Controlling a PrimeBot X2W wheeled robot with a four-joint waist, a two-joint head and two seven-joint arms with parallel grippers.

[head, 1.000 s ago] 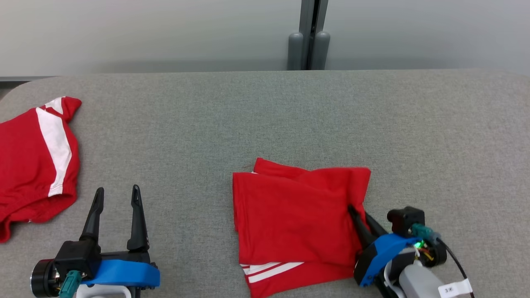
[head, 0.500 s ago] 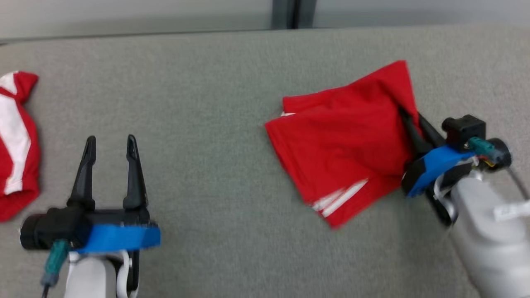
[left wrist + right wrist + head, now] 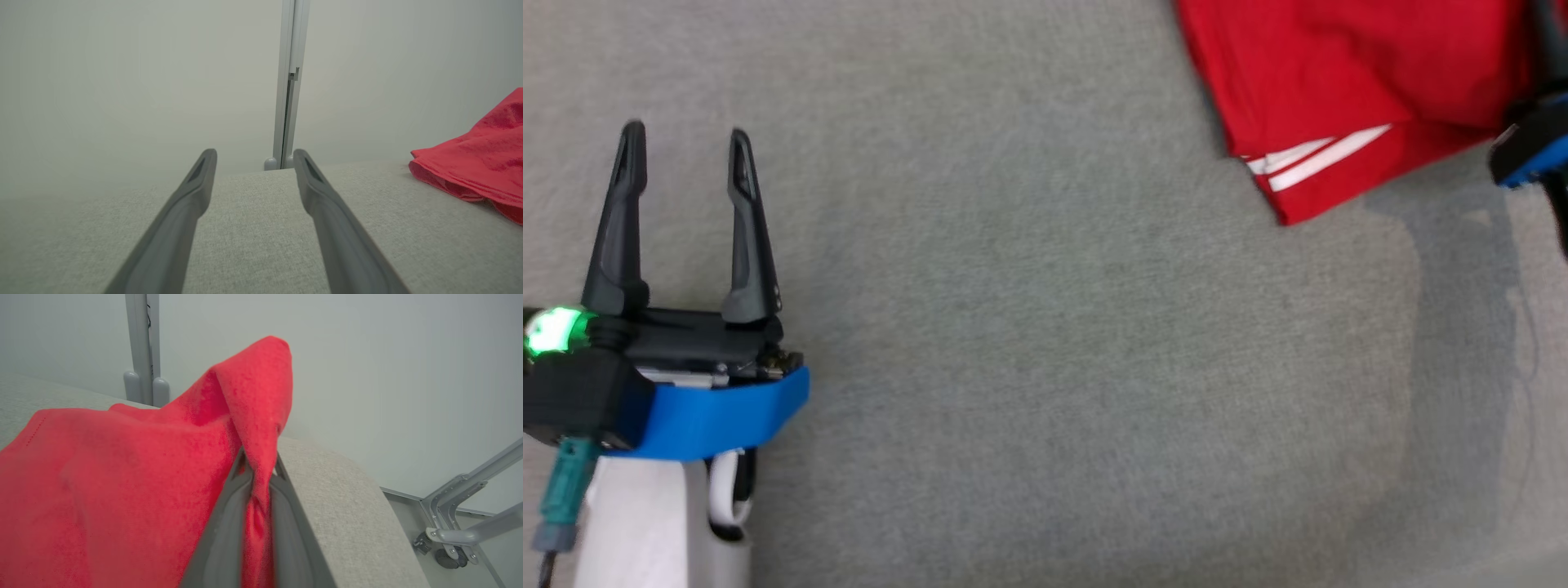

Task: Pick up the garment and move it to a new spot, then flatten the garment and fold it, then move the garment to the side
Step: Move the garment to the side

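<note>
**Folded red garment pinched at one corner, on its way to the side**

The red garment [image 3: 1347, 73] lies toward the right end of the counter [image 3: 1045, 367], layered over itself with two white stripes [image 3: 1319, 155] along its near edge. The right claw [image 3: 259, 457] is nearly shut on one corner of it. A thin twist of cloth sits between the two dark fingers, and the fabric above them is drawn up into a peak. The rest of the garment trails down onto the counter's grey surface.

The left claw [image 3: 684, 135] hangs over the counter's bare stretch, well apart from the cloth. Its fingers are spread wide and hold nothing.

From how it lies, I judge the flattening and folding finished and the last step, shifting the garment aside, to be the one in hand. Setting it down and letting go are left.

A good deal is hard to read. The head view cuts the garment off at the top and right, so its full outline and the neatness of the fold cannot be checked. The right claw shows there as a blue and black sliver at the edge. I cannot tell whether any of the cloth hangs past the counter's rounded end, or where it is meant to land.
</note>
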